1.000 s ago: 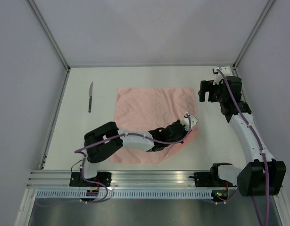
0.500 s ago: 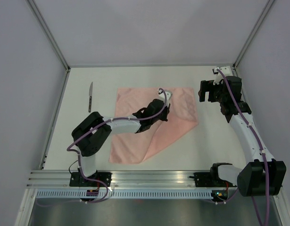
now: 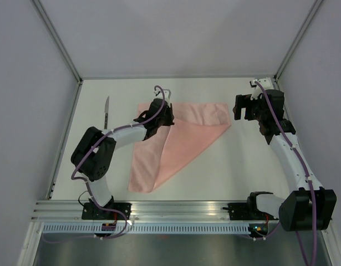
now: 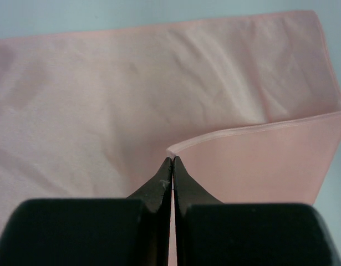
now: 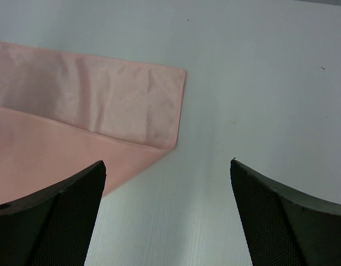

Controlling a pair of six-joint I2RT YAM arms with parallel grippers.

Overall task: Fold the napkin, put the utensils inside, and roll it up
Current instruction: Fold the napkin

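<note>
The salmon-pink napkin point(image 3: 181, 141) lies on the white table, partly folded along a diagonal. My left gripper point(image 3: 159, 113) is shut on the napkin's lifted corner point(image 4: 173, 151) and holds it over the cloth near its far left edge. My right gripper point(image 3: 243, 108) is open and empty beside the napkin's far right corner point(image 5: 178, 77). A knife point(image 3: 106, 113) with a dark handle lies to the left of the napkin, apart from it.
Grey walls with metal posts enclose the table on three sides. The rail with both arm bases point(image 3: 176, 213) runs along the near edge. The left forearm point(image 3: 123, 136) lies across the napkin's left side.
My left gripper has carried the napkin's near right corner diagonally across to the far left, folding the cloth over. The right arm has not moved.
</note>
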